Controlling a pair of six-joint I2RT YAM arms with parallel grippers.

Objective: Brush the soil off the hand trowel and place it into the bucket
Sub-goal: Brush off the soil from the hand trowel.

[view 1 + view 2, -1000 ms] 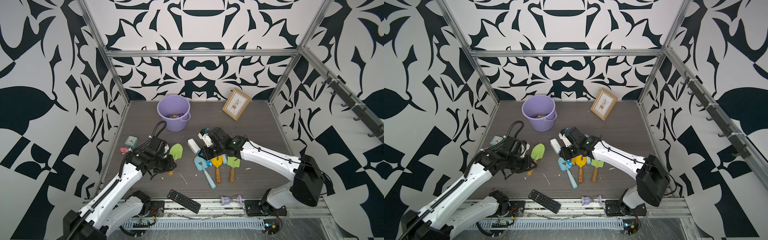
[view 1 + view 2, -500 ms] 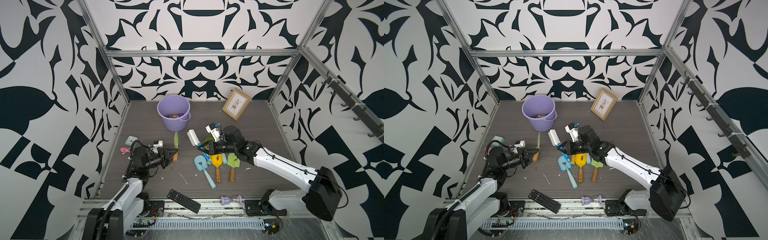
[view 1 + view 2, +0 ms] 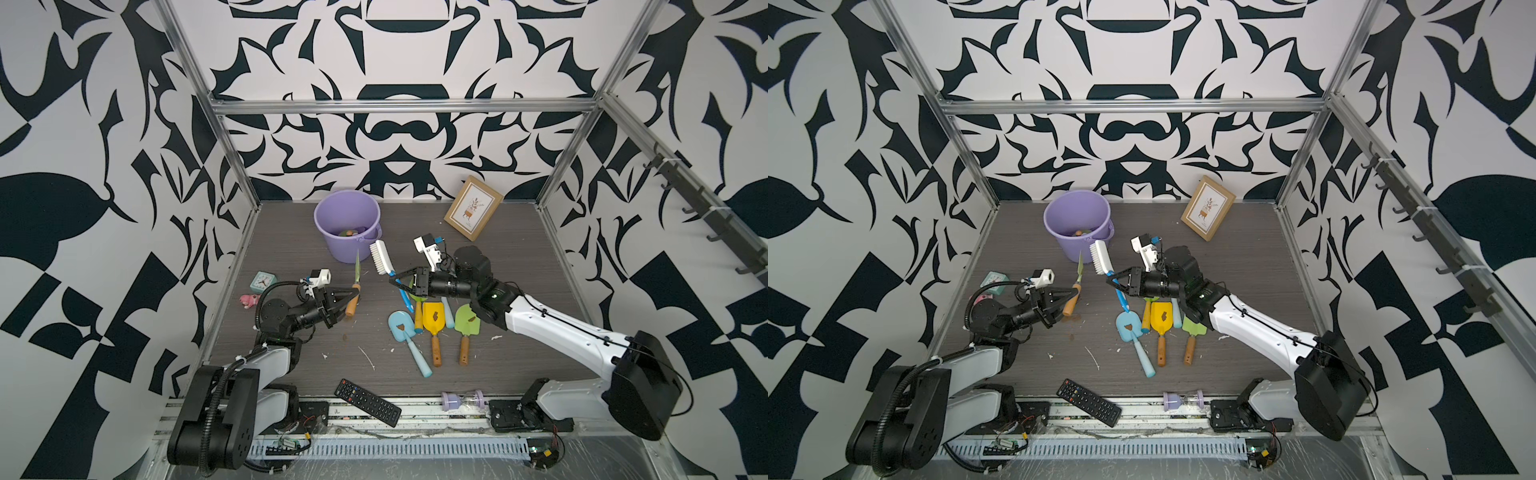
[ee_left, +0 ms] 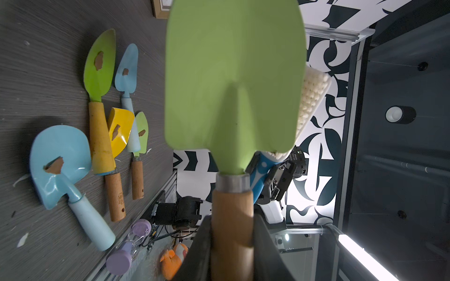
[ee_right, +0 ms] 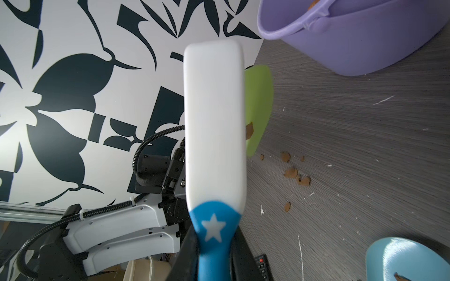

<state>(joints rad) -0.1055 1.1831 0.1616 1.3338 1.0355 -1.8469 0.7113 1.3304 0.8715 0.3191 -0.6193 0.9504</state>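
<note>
My left gripper (image 3: 351,297) (image 4: 232,243) is shut on the wooden handle of the hand trowel (image 3: 357,268) (image 4: 233,85), held above the table with its green blade pointing towards the bucket (image 3: 349,249) (image 5: 365,48). My right gripper (image 3: 397,281) (image 5: 213,255) is shut on the blue handle of a white-headed brush (image 3: 378,257) (image 5: 214,121), whose bristles (image 4: 313,95) lie close against the blade. One soil (image 5: 249,130) clump shows on the blade beside the brush. More soil crumbs (image 5: 291,172) (image 3: 345,337) lie on the table beneath.
Several other trowels (image 3: 434,324) carrying brown clumps lie to the right of centre. A remote (image 3: 368,402) and a lilac hourglass (image 3: 462,400) sit at the front edge. A picture frame (image 3: 473,208) leans at the back, and a small clock (image 3: 262,282) sits at the left.
My left arm drew back and turned the trowel from lying flat to blade on edge above the table. My right gripper carried the brush from over the trowel pile to beside the blade.
</note>
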